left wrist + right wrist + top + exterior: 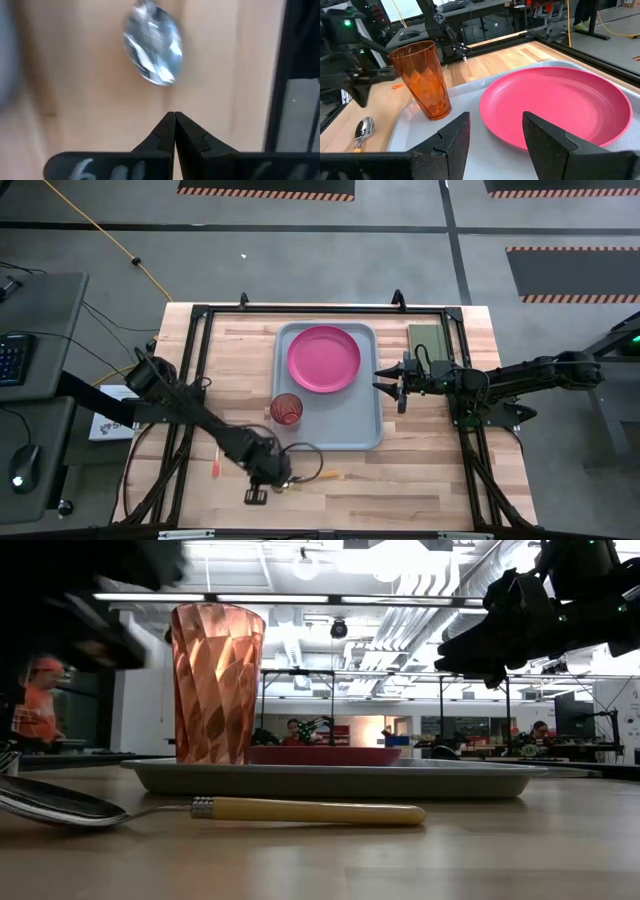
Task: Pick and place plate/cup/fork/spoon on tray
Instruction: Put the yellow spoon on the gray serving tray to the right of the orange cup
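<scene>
The spoon (200,808) on the surface (420,480) is shown most fully at table height. The left pincer (174,120) is pressed together beside its bowl; the right pincer (492,130) is spread over the tray (365,430), empty.

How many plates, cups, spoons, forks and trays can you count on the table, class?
Plates: 1
Cups: 1
Spoons: 1
Forks: 1
Trays: 1
Total: 5
</scene>
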